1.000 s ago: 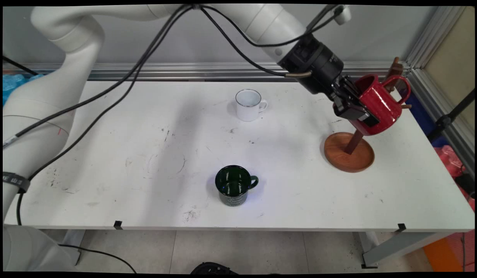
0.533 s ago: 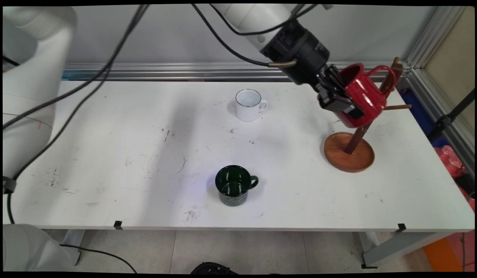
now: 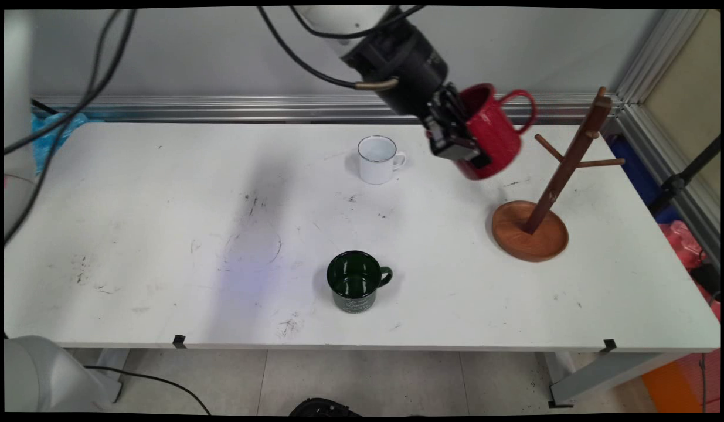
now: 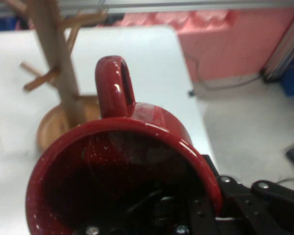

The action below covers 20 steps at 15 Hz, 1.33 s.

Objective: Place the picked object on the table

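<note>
Where it hangs above the table's [image 3: 162,246] far side, the gripper [image 3: 455,140] is clamped on the wall of a red mug [image 3: 489,130], one finger inside the rim and one outside, the mug held in the air, tilted, handle up and away from the arm. Change noted: a second ago the mug sat against the rack [image 3: 564,170], its handle at a peg; it is now clear of the pegs and carried left, toward the white mug [image 3: 378,159], so it reads as lifted off. Red mug: glossy speckled enamel, rounded rim, loop handle. Rack: brown wood, leaning post, thin pegs, round dished base, all pegs bare. White mug: enamel, dark rim line, upright, just left of the gripper. Green mug [image 3: 356,281]: dark, glossy, upright near the front edge, well apart. Table: white, scuffed with dark marks.
</note>
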Each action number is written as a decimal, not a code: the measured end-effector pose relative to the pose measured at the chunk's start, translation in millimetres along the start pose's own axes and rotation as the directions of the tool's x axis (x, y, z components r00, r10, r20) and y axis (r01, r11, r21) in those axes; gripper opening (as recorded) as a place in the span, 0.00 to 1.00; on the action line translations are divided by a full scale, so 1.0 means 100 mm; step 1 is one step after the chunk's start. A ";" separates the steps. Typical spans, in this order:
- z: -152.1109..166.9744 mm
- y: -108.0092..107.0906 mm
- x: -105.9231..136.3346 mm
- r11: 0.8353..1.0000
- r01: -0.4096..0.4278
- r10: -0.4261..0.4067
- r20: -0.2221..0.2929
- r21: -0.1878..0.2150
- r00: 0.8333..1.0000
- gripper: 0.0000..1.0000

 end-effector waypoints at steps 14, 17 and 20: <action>-0.30 0.00 -0.33 0.964 0.017 -0.099 0.299 0.265 0.949 0.00; -0.22 -0.02 -0.42 0.955 0.006 -0.114 0.348 0.295 0.930 0.00; -0.06 -0.03 -0.54 0.945 -0.006 -0.134 0.403 0.327 0.905 0.00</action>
